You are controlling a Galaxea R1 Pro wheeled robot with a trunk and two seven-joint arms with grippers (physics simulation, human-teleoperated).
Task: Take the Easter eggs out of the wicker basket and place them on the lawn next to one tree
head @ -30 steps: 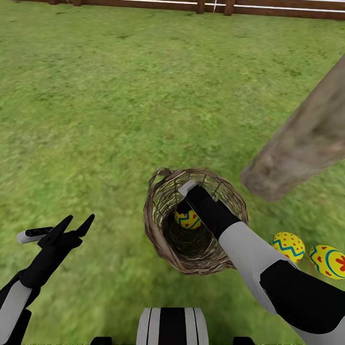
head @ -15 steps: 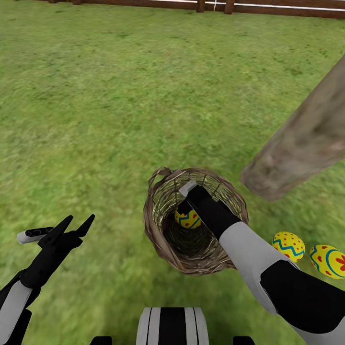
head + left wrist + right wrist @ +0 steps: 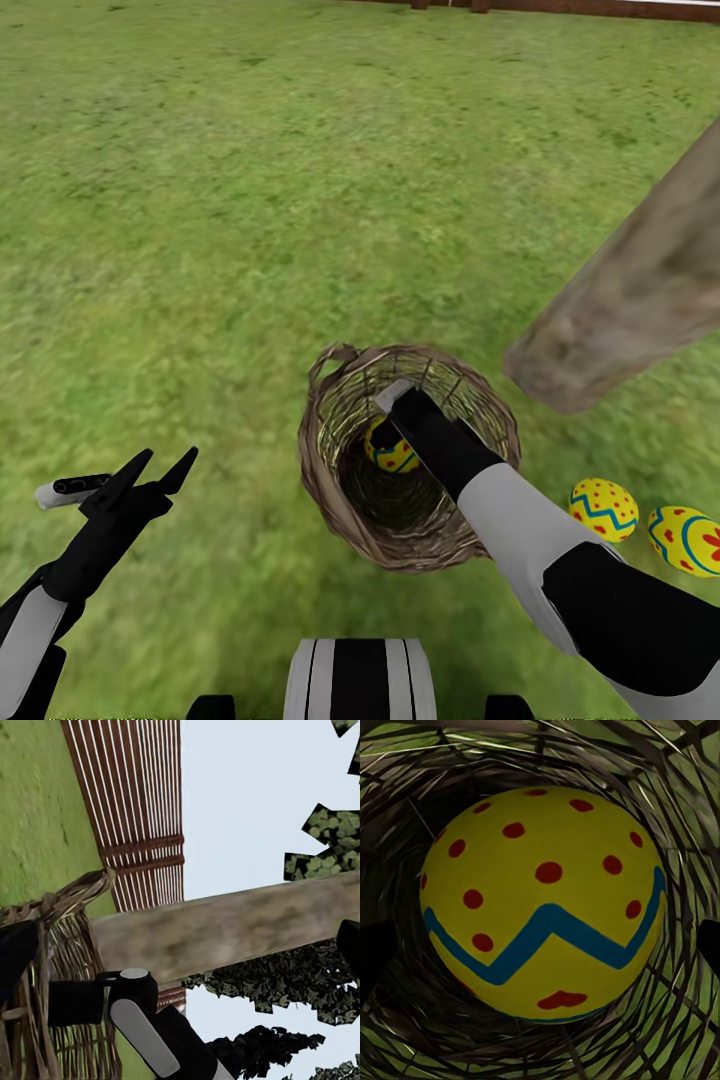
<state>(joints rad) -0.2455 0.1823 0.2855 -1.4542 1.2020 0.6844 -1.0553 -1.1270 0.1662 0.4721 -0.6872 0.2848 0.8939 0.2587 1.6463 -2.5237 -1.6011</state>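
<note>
The wicker basket (image 3: 340, 500) stands on the lawn (image 3: 250, 200) just in front of me. One yellow Easter egg (image 3: 397, 456) with red dots and a blue zigzag lies inside it, large in the right wrist view (image 3: 544, 900). My right gripper (image 3: 386, 434) reaches down into the basket, its fingers spread either side of the egg, open. Two more Easter eggs (image 3: 603, 508) (image 3: 685, 540) lie on the grass at the right, near the base of the tree (image 3: 640, 290). My left gripper (image 3: 168, 456) hovers open and empty over the grass at the left.
The pale mottled trunk slants across the right side, close to the basket's far right rim. A brown slat fence (image 3: 600, 6) runs along the far edge of the garden. Open grass stretches ahead and to the left. The basket (image 3: 67, 967) and trunk (image 3: 225, 926) show in the left wrist view.
The whole picture has shifted slightly, so the camera moved. The egg in the basket shows a little closer to the right gripper's hand. The left arm has not moved.
</note>
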